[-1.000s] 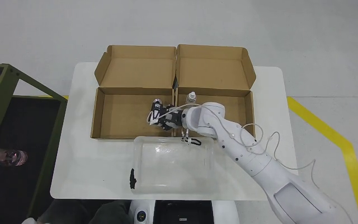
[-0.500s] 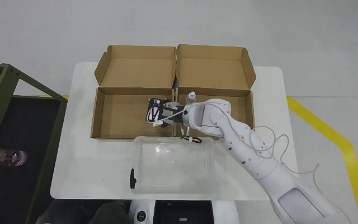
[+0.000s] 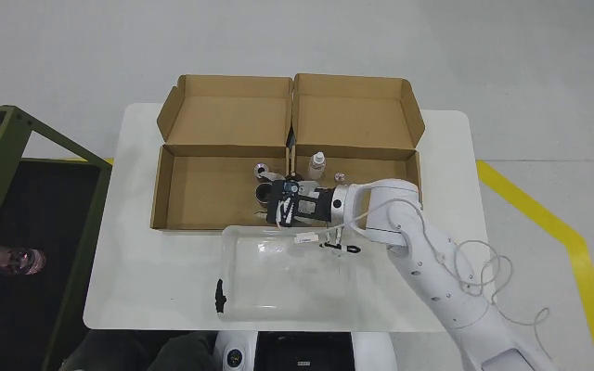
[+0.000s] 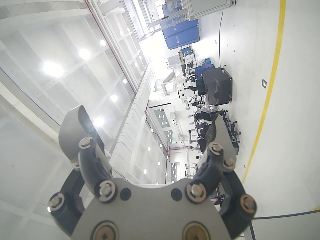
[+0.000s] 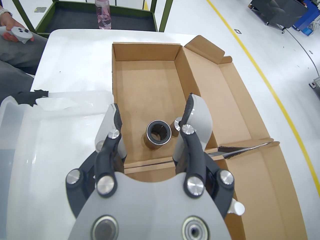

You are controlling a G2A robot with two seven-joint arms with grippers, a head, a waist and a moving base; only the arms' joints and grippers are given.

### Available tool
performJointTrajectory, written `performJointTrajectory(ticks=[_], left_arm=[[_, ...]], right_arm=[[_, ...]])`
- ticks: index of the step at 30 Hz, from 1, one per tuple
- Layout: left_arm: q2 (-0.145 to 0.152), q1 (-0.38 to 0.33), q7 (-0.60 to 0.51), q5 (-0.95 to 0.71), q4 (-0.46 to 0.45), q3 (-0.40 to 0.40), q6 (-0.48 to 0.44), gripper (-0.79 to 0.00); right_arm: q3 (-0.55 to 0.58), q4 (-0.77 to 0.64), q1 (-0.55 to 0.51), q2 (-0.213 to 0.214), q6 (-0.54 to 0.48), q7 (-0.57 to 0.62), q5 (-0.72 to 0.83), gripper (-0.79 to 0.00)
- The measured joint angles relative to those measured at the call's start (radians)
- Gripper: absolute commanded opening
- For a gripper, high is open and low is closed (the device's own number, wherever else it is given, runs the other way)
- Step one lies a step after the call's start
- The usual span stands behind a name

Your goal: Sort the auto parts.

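While the right gripper [image 5: 152,102] hangs wide open and empty over the left cardboard box [image 3: 200,190] — the ring-shaped part [image 5: 158,136] standing on its floor, at the gripper's ten o'clock from above — placing looks complete, and the next move probably calls for a retreat to the right, away from the boxes.

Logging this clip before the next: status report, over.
Right tool open, empty, over brown cardboard box. Dark cylindrical metal sleeve upright inside, ungripped. Small metal-capped part close beside it. Left tool open, empty.
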Motion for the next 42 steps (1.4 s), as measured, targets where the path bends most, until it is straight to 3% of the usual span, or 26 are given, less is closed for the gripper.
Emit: performJointTrajectory(ticks=[18,23,36,42], left_arm=[[0.0,0.0,0.0,0.0,0.0,0.0,0.0,0.0],[0.0,0.0,0.0,0.0,0.0,0.0,0.0,0.0],[0.0,0.0,0.0,0.0,0.0,0.0,0.0,0.0],[0.0,0.0,0.0,0.0,0.0,0.0,0.0,0.0]], right_arm=[[0.33,-0.168,-0.343,0.089,-0.099,-0.216,-0.092,-0.289],[0.429,-0.189,-0.426,0.104,-0.064,-0.316,-0.116,-0.308],[0.673,-0.181,-0.628,0.135,-0.001,-0.535,-0.151,-0.2],[0.754,-0.15,-0.702,0.143,0.022,-0.597,-0.141,-0.2]])
